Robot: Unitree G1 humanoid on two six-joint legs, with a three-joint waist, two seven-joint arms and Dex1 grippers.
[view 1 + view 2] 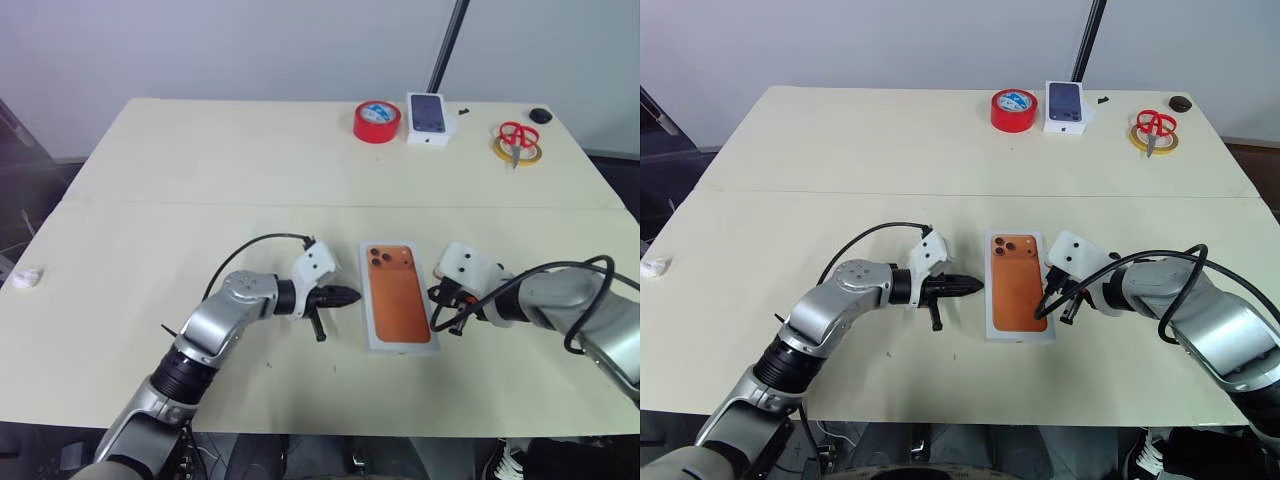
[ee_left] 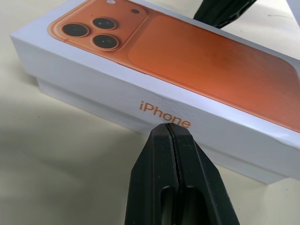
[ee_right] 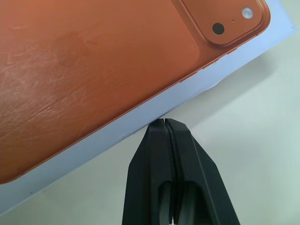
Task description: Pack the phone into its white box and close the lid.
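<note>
Left wrist view: left gripper [image 2: 174, 129] has both fingers pressed together, nothing between them, tip right at the long side wall of the lid [image 2: 154, 61], near the printed lettering; I can't tell contact from a hair of gap. Right wrist view: right gripper [image 3: 165, 123] is likewise fully closed and empty, tip at the opposite long edge of the lid, at or just over the white border beside the orange phone print. So 2 closed tips bracket the lid from either side, which reads as pressing or steadying it rather than grasping. Closed fingers make a stiff pusher, sensible for seating a snug cover. In the left wrist view a step of the white box [image 2: 84, 96] shows below the lid's skirt, so the lid looks on but maybe not fully down. My read: final seating push is the step in hand. The phone itself isn't exposed, presumably inside, unconfirmed. Head views: the closed package lies flat near the front middle of the table [image 1: 200, 160], left arm coming in from its left, right arm from its right. Far edge holds a red tape roll [image 1: 377, 121], a smaller white box [image 1: 428, 118] with a dark phone picture, and red scissors [image 1: 515, 138] on a yellow ring, all well apart. Risk: uneven side pressure could skew or slide the package.
</note>
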